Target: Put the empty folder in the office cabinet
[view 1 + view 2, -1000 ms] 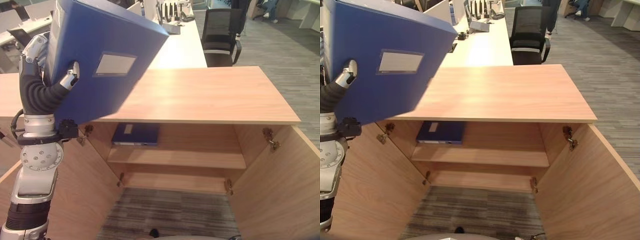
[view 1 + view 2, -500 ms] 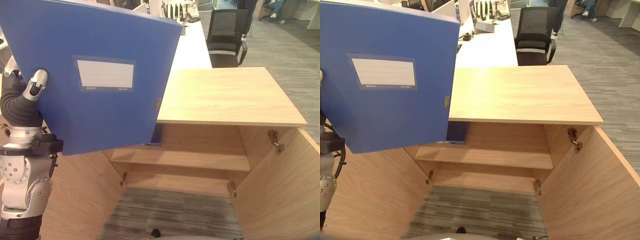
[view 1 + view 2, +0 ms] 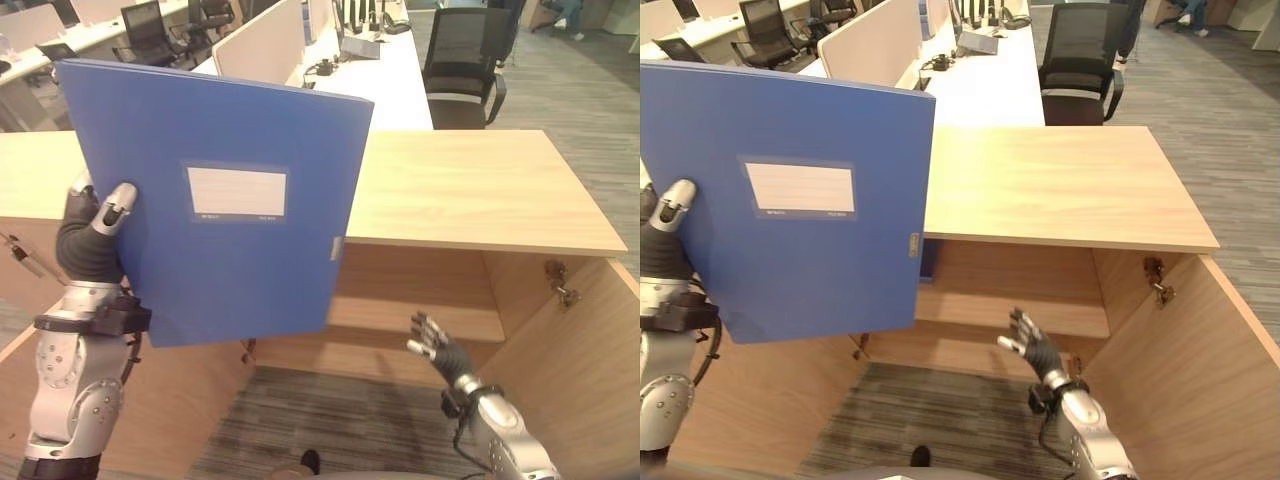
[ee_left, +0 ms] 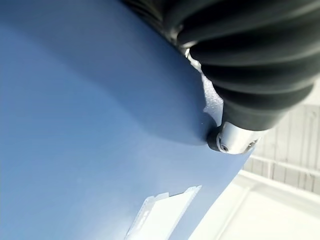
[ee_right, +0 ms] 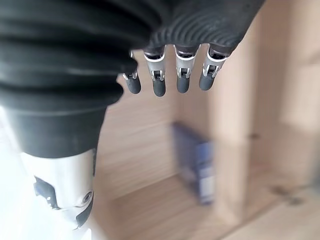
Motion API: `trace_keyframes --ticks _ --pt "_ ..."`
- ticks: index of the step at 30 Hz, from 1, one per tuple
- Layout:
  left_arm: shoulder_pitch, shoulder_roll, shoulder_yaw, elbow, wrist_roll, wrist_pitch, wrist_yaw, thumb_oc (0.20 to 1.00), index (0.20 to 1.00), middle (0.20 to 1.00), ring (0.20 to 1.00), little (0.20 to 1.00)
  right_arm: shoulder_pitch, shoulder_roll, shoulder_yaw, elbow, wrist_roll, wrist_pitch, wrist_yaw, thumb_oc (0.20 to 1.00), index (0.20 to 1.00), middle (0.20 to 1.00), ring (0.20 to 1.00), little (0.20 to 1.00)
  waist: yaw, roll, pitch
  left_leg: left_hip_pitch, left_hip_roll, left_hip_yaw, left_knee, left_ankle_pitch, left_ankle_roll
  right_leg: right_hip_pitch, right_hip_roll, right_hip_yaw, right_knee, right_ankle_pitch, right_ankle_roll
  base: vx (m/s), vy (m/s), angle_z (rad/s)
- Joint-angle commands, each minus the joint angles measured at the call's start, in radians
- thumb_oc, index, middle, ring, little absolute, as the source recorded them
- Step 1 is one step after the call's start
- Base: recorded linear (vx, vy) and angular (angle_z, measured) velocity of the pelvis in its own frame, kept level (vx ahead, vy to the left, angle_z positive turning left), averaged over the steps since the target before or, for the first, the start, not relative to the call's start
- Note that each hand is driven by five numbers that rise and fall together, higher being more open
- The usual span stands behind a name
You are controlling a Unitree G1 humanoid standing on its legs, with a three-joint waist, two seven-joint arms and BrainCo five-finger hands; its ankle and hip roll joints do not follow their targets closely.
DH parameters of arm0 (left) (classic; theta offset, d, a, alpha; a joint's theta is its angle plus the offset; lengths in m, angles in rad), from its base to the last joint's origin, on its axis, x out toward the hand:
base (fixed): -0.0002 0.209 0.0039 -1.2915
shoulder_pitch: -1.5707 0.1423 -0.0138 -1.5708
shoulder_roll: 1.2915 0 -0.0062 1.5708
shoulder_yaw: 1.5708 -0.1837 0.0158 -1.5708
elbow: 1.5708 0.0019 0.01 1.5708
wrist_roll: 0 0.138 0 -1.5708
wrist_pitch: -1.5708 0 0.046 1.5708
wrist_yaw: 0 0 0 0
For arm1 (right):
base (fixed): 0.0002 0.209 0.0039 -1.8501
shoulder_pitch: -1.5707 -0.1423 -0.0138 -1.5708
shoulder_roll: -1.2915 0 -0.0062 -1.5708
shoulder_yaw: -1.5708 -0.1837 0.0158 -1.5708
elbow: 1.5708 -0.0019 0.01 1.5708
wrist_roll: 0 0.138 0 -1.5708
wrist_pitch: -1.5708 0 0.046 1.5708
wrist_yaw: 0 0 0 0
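My left hand (image 3: 97, 232) holds a large blue folder (image 3: 225, 200) upright by its left edge, thumb (image 3: 118, 200) pressed on the labelled front. The folder hangs in front of the left half of the open wooden cabinet (image 3: 480, 185) and hides that side of the shelf. In the left wrist view the thumb (image 4: 235, 137) pinches the blue folder (image 4: 75, 125). My right hand (image 3: 437, 347) is raised low in front of the cabinet opening, open, with its fingers (image 5: 167, 82) straight and holding nothing. A second blue folder (image 5: 197, 160) lies inside on the shelf (image 3: 430, 320).
Both cabinet doors stand open: the right door (image 3: 585, 370) and the left door (image 3: 190, 400) flank the opening. Striped carpet (image 3: 340, 420) lies in front. Behind the cabinet are a white desk (image 3: 390, 75) and a black office chair (image 3: 462, 60).
The folder has come down and turned to face me flat, now lower in front of the cabinet's left side. My right hand has risen into view before the opening.
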Motion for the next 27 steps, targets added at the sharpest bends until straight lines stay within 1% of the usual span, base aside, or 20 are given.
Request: trace_keyframes --ticks 1,6,10,17,19,22,27 --pt "-0.061 0.025 0.046 -0.013 0.006 -0.033 0.012 0.2 0.2 0.2 0.2 0.2 -0.058 -0.011 0.011 -0.012 0.078 -0.033 0.037 1.0 1.0 1.0 1.0 1.0 -0.005 -0.04 0.013 0.058 0.017 0.044 0.013 -0.094 -0.027 0.007 -0.038 0.05 0.007 -0.049 0.057 0.0 0.0 0.0" --pt "-0.052 -0.002 0.029 0.002 0.043 -0.01 0.009 0.2 0.2 0.2 0.2 0.2 -0.073 -0.03 0.039 -0.172 0.112 -0.008 0.069 1.0 1.0 1.0 1.0 1.0 -0.019 -0.045 0.01 0.062 0.019 0.057 0.013 -0.096 -0.025 0.002 -0.039 0.061 0.006 -0.046 0.057 0.0 0.013 -0.05" --pt "-0.055 -0.01 0.004 0.002 0.063 0.0 0.006 0.2 0.2 0.2 0.2 0.2 -0.098 -0.039 0.068 -0.241 0.15 0.006 0.082 1.0 1.0 1.0 1.0 1.0 -0.025 -0.046 0.01 0.062 0.021 0.064 0.013 -0.097 -0.025 0.0 -0.041 0.068 0.006 -0.044 0.057 0.0 0.002 -0.01" --pt "-0.079 -0.017 -0.051 -0.002 0.07 0.018 -0.004 0.2 0.2 0.2 0.2 0.2 -0.154 -0.028 0.124 -0.298 0.206 0.017 0.092 1.0 1.0 1.0 1.0 1.0 -0.034 -0.047 0.01 0.066 0.022 0.071 0.013 -0.098 -0.024 -0.002 -0.042 0.077 0.006 -0.042 0.056 0.0 0.005 -0.03" --pt "-0.095 -0.018 -0.083 -0.004 0.066 0.027 -0.012 0.2 0.2 0.2 0.2 0.2 -0.19 -0.02 0.147 -0.307 0.227 0.02 0.089 1.0 1.0 1.0 1.0 1.0 -0.037 -0.047 0.012 0.065 0.022 0.074 0.013 -0.097 -0.024 -0.003 -0.043 0.079 0.006 -0.041 0.056 -0.01 0.004 -0.07" --pt "-0.108 -0.018 -0.121 -0.013 0.057 0.039 -0.027 0.2 0.2 0.2 0.2 0.2 -0.223 -0.014 0.168 -0.309 0.239 0.021 0.084 1.0 1.0 1.0 1.0 1.0 -0.039 -0.048 0.013 0.064 0.022 0.076 0.013 -0.097 -0.023 -0.004 -0.042 0.08 0.006 -0.04 0.055 0.0 -0.001 -0.03" --pt "-0.117 -0.023 -0.15 -0.016 0.051 0.046 -0.034 0.2 0.2 0.2 0.2 0.2 -0.243 -0.004 0.181 -0.307 0.241 0.022 0.08 1.0 1.0 1.0 1.0 1.0 -0.04 -0.048 0.014 0.064 0.022 0.077 0.013 -0.098 -0.022 -0.005 -0.042 0.081 0.006 -0.04 0.056 0.0 0.0 0.0"
